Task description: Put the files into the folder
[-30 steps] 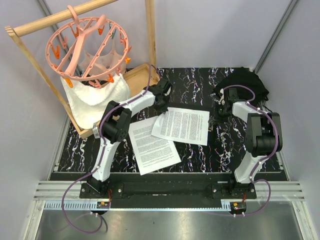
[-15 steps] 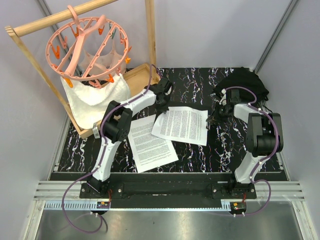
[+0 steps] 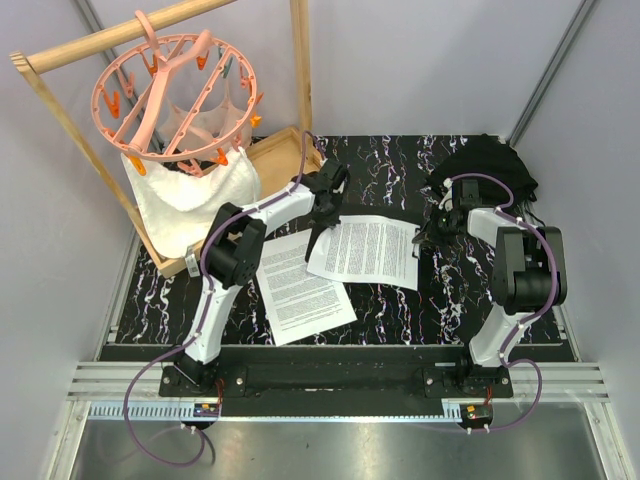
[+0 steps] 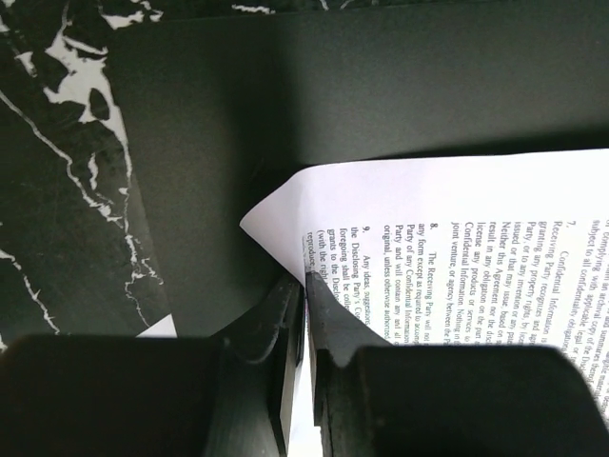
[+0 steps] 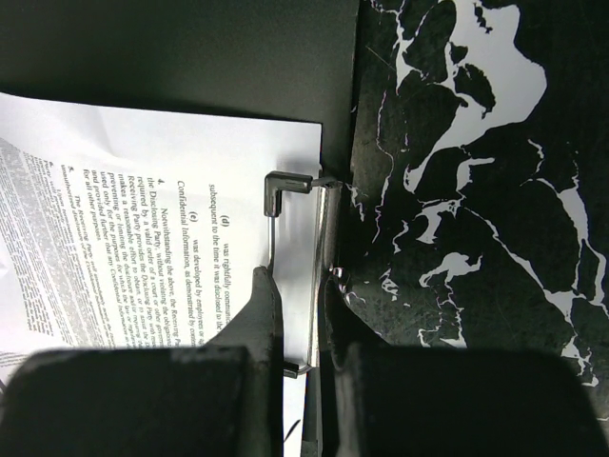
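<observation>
One printed sheet (image 3: pixel 365 252) lies on the black folder (image 3: pixel 388 212), which shows only as a dark strip along the sheet's far edge. My left gripper (image 3: pixel 322 220) is shut on that sheet's left corner. In the left wrist view the jaws (image 4: pixel 304 278) pinch the sheet (image 4: pixel 457 228) over the matte folder (image 4: pixel 285 95). My right gripper (image 3: pixel 432 233) is shut on the folder's silver clip (image 5: pixel 326 228). In the right wrist view the gripper (image 5: pixel 300 286) holds the clip at the edge of the sheet (image 5: pixel 143 190). A second sheet (image 3: pixel 300 288) lies on the table to the left.
A wooden rack (image 3: pixel 60 110) with a pink peg hanger (image 3: pixel 175 85), a white towel (image 3: pixel 185 195) and a wooden tray (image 3: pixel 280 150) stand at the back left. A lumpy black fabric bundle (image 3: pixel 490 165) lies at the back right, behind my right gripper.
My left gripper has moved a little to the right with the sheet's corner, sliding the sheet toward the clip. More of the folder's far edge shows. The right gripper has stayed on the clip.
</observation>
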Robot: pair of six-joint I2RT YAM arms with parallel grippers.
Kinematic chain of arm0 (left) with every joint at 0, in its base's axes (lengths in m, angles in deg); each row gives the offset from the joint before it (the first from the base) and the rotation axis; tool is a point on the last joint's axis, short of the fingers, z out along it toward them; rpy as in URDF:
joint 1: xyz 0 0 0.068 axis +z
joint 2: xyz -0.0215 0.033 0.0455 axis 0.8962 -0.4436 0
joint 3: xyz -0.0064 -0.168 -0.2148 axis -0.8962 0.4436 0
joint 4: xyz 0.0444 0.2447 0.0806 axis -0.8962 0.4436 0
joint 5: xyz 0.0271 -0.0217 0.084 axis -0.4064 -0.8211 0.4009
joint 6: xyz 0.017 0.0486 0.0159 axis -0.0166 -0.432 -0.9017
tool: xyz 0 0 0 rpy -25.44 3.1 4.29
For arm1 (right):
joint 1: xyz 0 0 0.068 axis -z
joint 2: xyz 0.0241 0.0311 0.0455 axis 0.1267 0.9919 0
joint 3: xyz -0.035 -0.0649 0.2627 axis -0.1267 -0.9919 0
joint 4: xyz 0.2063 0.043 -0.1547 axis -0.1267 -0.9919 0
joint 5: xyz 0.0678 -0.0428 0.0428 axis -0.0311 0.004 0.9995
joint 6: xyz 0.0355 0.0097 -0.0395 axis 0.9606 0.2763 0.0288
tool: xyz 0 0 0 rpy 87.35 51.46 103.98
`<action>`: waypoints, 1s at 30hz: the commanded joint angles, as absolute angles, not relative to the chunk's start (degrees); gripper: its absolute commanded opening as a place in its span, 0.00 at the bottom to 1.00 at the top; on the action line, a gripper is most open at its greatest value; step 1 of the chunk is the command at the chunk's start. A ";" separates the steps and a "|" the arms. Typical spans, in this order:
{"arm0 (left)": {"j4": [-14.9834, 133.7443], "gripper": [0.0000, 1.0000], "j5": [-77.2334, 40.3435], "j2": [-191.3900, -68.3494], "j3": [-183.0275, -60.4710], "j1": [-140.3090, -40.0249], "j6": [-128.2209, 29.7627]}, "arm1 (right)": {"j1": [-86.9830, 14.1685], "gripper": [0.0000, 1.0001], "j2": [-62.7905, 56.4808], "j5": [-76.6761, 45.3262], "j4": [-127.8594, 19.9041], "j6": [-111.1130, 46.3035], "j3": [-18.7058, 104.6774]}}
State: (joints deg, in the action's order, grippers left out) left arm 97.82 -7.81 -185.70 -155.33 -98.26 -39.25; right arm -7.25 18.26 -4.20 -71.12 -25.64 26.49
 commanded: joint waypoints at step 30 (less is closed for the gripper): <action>92.77 0.65 -6.40 -178.13 -150.57 -98.30 -38.31 | -7.63 0.59 18.42 -8.46 -74.65 -24.81 27.64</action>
